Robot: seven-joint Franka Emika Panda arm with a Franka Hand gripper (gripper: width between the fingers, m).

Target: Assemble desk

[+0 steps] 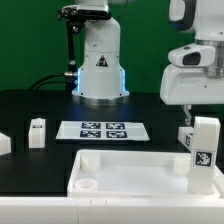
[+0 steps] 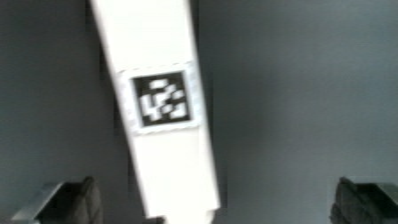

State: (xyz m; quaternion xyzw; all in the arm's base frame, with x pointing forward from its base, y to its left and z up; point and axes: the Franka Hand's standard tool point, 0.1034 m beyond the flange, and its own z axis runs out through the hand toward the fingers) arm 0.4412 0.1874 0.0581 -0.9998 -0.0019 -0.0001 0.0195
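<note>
the gripper (image 1: 190, 108) is hanging at the exterior view's right, its jaws standing wide open and holding nothing. just under it a tagged white leg (image 1: 205, 147) is lying behind the right end of the desk top (image 1: 130, 170), which is lying at the lower middle. the marker board (image 1: 103, 130) is lying behind it, and another leg (image 1: 37, 132) is lying at the exterior view's left.

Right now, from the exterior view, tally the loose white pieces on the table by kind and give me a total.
Desk top: 1
Legs: 4, one of them cut off by the frame edge
Marker board: 1
Total: 6
</note>
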